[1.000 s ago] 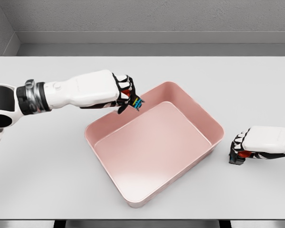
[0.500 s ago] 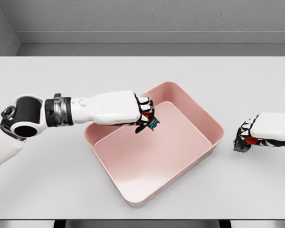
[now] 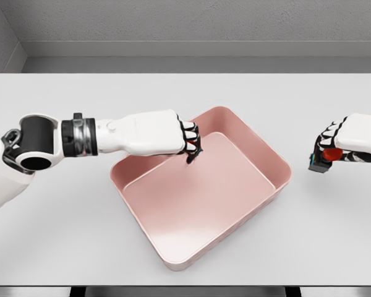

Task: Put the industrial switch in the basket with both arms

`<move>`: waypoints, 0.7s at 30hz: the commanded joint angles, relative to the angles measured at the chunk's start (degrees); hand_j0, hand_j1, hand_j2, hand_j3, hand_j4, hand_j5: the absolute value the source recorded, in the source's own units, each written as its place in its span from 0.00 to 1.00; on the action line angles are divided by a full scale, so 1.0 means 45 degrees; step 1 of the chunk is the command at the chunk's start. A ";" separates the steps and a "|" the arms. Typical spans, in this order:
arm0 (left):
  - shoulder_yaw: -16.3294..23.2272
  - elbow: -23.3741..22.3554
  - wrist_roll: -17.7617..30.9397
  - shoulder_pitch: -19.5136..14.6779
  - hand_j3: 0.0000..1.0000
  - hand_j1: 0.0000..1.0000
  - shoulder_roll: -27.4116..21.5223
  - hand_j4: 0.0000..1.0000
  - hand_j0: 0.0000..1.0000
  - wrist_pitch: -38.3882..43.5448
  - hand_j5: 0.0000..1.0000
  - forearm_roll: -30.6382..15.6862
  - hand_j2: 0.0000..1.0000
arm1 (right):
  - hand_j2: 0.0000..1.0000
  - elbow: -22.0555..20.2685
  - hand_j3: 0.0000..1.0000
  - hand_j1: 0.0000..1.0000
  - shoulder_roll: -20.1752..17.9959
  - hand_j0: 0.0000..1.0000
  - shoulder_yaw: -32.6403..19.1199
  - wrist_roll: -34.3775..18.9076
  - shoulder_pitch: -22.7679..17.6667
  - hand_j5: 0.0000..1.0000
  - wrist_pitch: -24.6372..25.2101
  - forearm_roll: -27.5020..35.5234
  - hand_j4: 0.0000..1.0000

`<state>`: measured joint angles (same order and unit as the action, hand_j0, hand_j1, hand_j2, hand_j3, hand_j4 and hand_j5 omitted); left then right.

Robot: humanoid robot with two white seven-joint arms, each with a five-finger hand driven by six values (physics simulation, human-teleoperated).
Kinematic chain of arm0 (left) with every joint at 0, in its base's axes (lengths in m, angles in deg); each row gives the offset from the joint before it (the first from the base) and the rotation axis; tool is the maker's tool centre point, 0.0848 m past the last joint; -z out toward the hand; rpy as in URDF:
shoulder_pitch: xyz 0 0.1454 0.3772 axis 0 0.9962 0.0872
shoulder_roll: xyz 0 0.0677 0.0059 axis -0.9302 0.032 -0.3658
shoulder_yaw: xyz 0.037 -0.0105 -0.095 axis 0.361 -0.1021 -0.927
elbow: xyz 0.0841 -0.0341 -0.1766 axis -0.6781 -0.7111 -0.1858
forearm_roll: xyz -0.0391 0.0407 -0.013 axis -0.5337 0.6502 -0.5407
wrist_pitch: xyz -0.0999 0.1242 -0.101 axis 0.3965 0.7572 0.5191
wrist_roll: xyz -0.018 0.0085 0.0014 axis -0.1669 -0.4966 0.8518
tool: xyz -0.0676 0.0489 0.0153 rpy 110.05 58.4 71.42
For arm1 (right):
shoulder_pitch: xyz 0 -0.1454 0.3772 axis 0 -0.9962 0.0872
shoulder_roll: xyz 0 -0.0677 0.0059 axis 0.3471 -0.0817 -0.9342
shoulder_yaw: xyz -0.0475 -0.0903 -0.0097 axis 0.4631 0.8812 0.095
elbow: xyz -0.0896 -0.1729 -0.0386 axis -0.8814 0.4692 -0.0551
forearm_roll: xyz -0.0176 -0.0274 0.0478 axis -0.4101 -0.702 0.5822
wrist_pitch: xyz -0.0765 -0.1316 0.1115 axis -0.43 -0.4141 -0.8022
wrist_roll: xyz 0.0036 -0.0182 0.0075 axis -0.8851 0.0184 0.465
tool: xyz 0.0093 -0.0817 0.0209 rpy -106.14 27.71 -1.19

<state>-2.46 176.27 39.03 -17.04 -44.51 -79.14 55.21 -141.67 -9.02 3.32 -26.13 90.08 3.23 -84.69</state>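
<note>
A pink rectangular basket (image 3: 267, 148) lies at an angle in the middle of the white table. My left hand (image 3: 190, 147) reaches over its far left part, just above the floor. Its fingers are curled around a small dark industrial switch (image 3: 192, 157), which they mostly hide. Right of the basket, my right hand (image 3: 329, 152) hangs above the table. It is shut on a second industrial switch (image 3: 322, 162), a black box with a red button. That hand is well clear of the basket's right rim.
The white table (image 3: 62, 235) stretches wide on both sides of the basket. A grey wall runs behind its far edge. The left forearm crosses the basket's left rim (image 3: 117, 168).
My left hand has drawn back slightly toward the basket's far left and tucked its switch under the fingers. My right hand has risen and moved up and right with its switch.
</note>
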 commanded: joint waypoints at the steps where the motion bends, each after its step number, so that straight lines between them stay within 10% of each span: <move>1: -0.0017 -0.0041 0.0002 0.0000 0.53 0.53 0.0190 0.53 0.53 0.0035 0.53 0.0357 0.53 | 0.51 -0.0002 0.51 0.51 0.0252 0.51 -0.0030 0.0003 0.0058 0.51 0.0033 0.0081 0.51; 21: 0.0120 -0.0158 0.0002 -0.0410 0.85 0.85 0.2593 0.85 0.85 0.0035 0.85 0.2955 0.85 | 0.53 -0.0002 0.53 0.53 0.1502 0.53 -0.0030 0.0003 0.1582 0.53 0.0033 0.0550 0.53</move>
<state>-1.89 175.56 39.08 -18.89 -33.34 -79.11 67.22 -141.71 -2.77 3.23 -26.14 97.20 3.20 -82.57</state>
